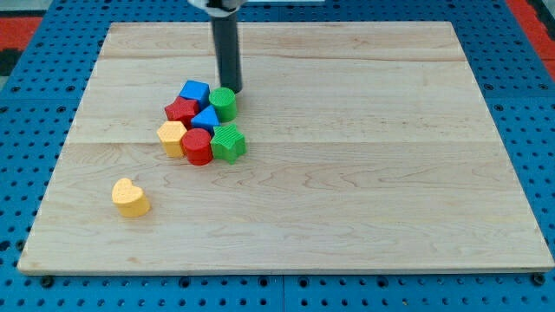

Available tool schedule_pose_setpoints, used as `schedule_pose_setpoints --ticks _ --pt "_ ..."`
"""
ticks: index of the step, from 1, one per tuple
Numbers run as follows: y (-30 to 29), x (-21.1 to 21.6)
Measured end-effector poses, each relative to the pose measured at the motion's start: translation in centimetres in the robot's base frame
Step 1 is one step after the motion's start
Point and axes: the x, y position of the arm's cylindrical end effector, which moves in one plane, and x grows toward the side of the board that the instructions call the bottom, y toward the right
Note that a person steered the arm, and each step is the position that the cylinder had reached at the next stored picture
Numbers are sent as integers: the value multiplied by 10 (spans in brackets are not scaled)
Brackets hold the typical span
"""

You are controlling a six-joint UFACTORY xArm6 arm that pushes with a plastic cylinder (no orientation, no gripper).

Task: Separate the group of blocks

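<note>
A tight cluster of blocks sits left of the board's middle: a blue cube (pixel 194 91), a red star-like block (pixel 181 110), a green cylinder (pixel 224 103), a blue triangular block (pixel 206 119), a yellow hexagonal block (pixel 172 137), a red cylinder (pixel 198 146) and a green star-like block (pixel 229 142). A yellow heart block (pixel 130 197) lies alone toward the view's bottom left. My tip (pixel 231 90) stands at the cluster's top edge, right beside the green cylinder and to the right of the blue cube.
The blocks lie on a light wooden board (pixel 364 173) that rests on a blue perforated base (pixel 26 104). The rod rises from the tip out of the view's top.
</note>
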Motion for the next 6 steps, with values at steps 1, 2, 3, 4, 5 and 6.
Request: schedule_pose_setpoints --ticks 1,2,3,4,5,6 --pt "1 -15" --pt "-19 -12" --pt "-45 23" --pt "-59 78" --pt "-84 114" --pt "-85 99"
